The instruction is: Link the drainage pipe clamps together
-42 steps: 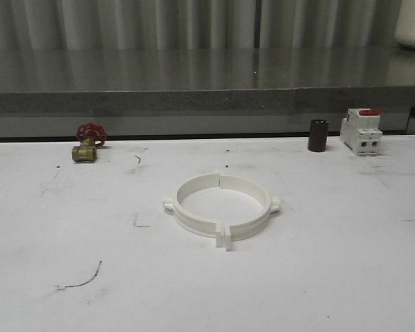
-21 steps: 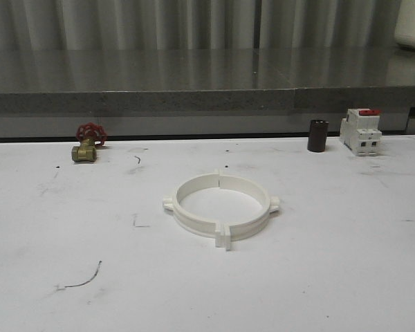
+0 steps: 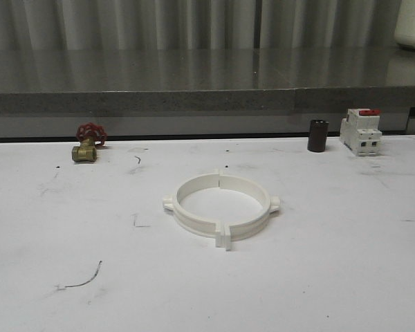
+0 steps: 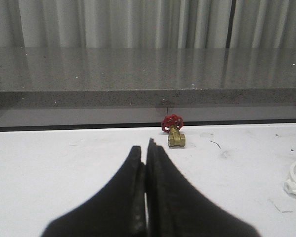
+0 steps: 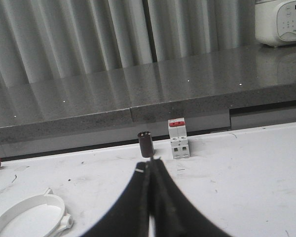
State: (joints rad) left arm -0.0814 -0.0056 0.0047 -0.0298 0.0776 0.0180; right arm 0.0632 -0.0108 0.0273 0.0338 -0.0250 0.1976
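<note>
The left gripper (image 4: 146, 148) has its black fingers pressed together, nothing between them, above the white table (image 3: 332, 277); the right gripper (image 5: 150, 165) is likewise pinched closed on nothing. The drainage pipe clamps (image 3: 221, 205) lie flat mid-table, the two half-rings meeting end to end as a full ring. A brass valve (image 3: 87, 144) stands at the far left edge, a dark cylinder (image 3: 317, 135) and a white breaker (image 3: 361, 131) at the far right.

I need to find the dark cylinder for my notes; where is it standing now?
In the front view the dark cylinder stands upright at the far right of the table, just left of the white breaker, apart from it.
</note>
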